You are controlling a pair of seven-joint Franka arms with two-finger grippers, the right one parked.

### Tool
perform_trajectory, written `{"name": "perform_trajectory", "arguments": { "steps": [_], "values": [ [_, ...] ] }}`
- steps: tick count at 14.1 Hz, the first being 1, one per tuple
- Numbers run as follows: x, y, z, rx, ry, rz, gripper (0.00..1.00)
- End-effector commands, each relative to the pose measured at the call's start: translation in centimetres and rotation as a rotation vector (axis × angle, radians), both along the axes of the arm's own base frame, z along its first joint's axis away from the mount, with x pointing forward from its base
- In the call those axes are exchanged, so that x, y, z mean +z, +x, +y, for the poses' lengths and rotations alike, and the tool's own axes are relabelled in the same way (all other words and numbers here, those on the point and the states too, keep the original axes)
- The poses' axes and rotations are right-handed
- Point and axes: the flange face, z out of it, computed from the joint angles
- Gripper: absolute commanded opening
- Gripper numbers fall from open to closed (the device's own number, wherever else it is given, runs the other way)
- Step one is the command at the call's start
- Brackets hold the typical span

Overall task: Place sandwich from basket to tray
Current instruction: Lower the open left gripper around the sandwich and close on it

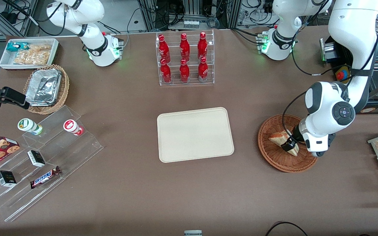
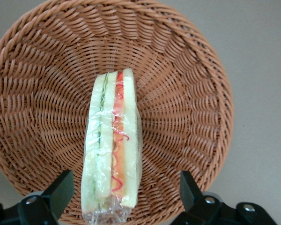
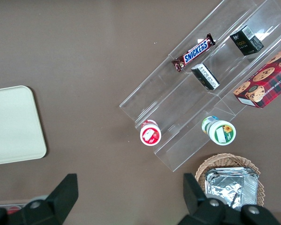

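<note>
On the table, the tray [image 1: 195,134] lies bare in the middle, ready as the drop-off. Toward the working arm's end I see the basket [image 1: 274,156] with the sandwich [image 2: 112,145] standing on edge inside it. I have the gripper [image 2: 124,194] above it, jaws wide apart but not yet straddling the wedge, holding nothing, so it must go lower before closing can pinch its bread faces.

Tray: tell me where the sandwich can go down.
The whole tray is bare. The basket is crowded: the open end effector hovers above the sandwich there.
</note>
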Motion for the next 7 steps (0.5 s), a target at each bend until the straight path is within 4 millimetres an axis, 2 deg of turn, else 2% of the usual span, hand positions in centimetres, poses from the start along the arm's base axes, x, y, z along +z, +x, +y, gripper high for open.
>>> {"name": "perform_trajectory", "arguments": {
  "steps": [1,4,6,7],
  "values": [
    [-1.1,0.3,0.0,0.025,-0.009,-0.003,1.00],
    [-2.6,-0.1,-0.1,0.026,-0.010,0.015,0.97],
    [-2.8,0.0,-0.2,0.025,-0.012,0.018,0.82],
    [-2.9,-0.1,-0.2,0.025,-0.012,0.020,0.68]
  ]
}}
